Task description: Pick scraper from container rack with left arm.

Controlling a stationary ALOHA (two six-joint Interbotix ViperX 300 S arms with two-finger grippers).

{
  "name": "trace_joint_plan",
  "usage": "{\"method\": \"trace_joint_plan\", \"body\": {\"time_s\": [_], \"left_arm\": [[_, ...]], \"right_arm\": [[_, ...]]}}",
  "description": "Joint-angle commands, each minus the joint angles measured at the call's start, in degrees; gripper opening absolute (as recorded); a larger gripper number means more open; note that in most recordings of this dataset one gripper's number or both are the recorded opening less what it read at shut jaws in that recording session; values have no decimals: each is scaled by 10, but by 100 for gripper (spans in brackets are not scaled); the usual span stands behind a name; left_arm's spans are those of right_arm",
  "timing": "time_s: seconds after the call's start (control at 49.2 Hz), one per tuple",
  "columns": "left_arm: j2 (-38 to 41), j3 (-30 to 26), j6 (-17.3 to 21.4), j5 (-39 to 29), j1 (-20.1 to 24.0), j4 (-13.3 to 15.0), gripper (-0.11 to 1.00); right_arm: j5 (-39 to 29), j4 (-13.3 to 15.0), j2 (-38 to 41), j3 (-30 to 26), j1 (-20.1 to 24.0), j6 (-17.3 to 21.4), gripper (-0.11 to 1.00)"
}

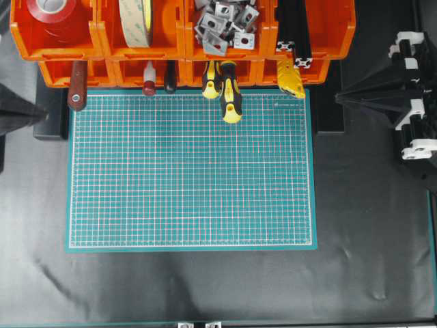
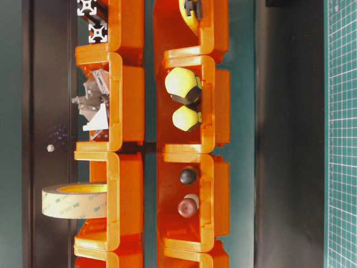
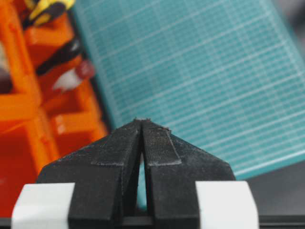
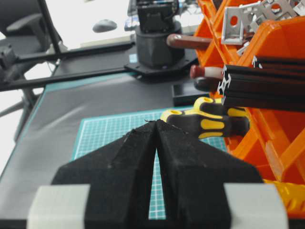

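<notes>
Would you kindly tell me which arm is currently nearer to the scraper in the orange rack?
Left. The left arm sits at the table's left edge, close beside the scraper handle. The right arm is parked at the far right edge, across the whole rack.

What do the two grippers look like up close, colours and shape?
Both look alike. The left gripper has two matte black fingers with a grainy textured surface, tapering together into a wedge-like point, with white plastic blocks at the outer base on each side. The right gripper shows the same black wedge shape and white blocks. No cables or markings are visible.
</notes>
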State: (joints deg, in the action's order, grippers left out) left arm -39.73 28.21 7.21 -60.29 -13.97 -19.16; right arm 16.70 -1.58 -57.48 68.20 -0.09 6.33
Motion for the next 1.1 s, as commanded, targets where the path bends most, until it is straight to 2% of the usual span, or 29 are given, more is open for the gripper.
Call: {"method": "trace_joint_plan", "body": {"time_s": [0.0, 0.041, 0.102, 0.224, 0.305, 0.406, 0.488, 0.589, 0.833, 1.077], "left_arm": [[20, -28, -59, -59, -38, -121, 0], [28, -33, -96, -80, -64, -163, 0], [39, -33, -155, -110, -107, -211, 0], [66, -13, -236, -139, -172, -256, 0], [100, 1, -285, -169, -205, -307, 0], [149, 1, -336, -228, -221, -371, 0], [178, -1, -348, -253, -221, -374, 0], [203, 10, -352, -251, -229, -374, 0], [207, 39, -356, -192, -236, -374, 0], [200, 45, -352, -176, -235, -373, 0]], "right_arm": [[5, -1, 2, -10, -1, 4, 0], [5, -1, 2, -10, -1, 4, 0], [4, -1, 2, -10, -1, 4, 0], [1, -1, 2, -9, -4, 4, 0], [0, -2, 2, -8, -5, 4, 0], [-1, -1, 1, -8, -8, 4, 0], [-1, -1, 0, -8, -11, 4, 0], [-1, -1, 0, -7, -11, 4, 0], [-5, -1, -2, -4, -11, 4, 0], [-8, -1, -4, 4, -11, 4, 0]]}}
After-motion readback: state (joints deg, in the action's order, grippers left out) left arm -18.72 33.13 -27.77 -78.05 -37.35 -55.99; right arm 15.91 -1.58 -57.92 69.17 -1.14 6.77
